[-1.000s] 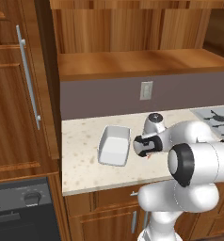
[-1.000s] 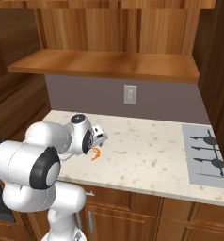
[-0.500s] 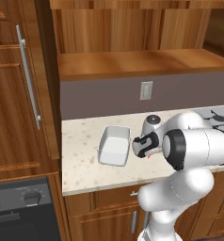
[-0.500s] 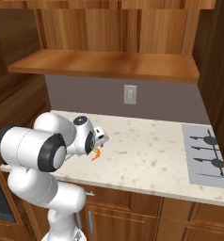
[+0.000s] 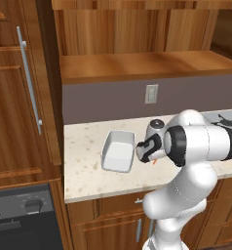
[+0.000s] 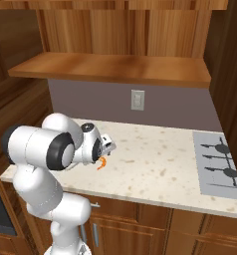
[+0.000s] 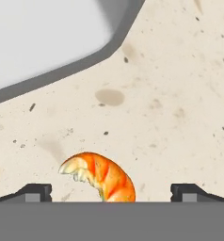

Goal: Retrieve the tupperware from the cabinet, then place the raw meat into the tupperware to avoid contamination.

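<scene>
Approach: hovering with the gripper [image 5: 143, 150] low over the counter [image 5: 84, 146], aiming straight down at the raw meat [image 7: 102, 179]. Holding the jaws spread as wide as they go, clasping nothing, presumably for room to come down on either side of the little orange crescent without nudging it away. Framing that crescent between the two dark fingertips [image 7: 36, 192] in the hand view, apart from both, slightly nearer the one on the view's left. Seeing the same piece from the right base view as a small orange curl [image 6: 103, 163] lying on the speckled stone just under the gripper [image 6: 108, 147].

Leaving the tupperware [image 5: 118, 151] standing on the counter just beside the raw meat, out of the cabinet [image 5: 20, 97] and open side up, most likely for a short carry. Catching its grey rim and pale floor [image 7: 38, 37] across the upper left of the hand view, near the raw meat but not touching it.

Judging the first half of the task done and the pick-up not yet begun. Expecting trouble mainly from the smallness and curve of the piece: risking a slip or a roll if closing off-centre, so calling for a lower descent and a squeeze across the thickest part of the body.
</scene>
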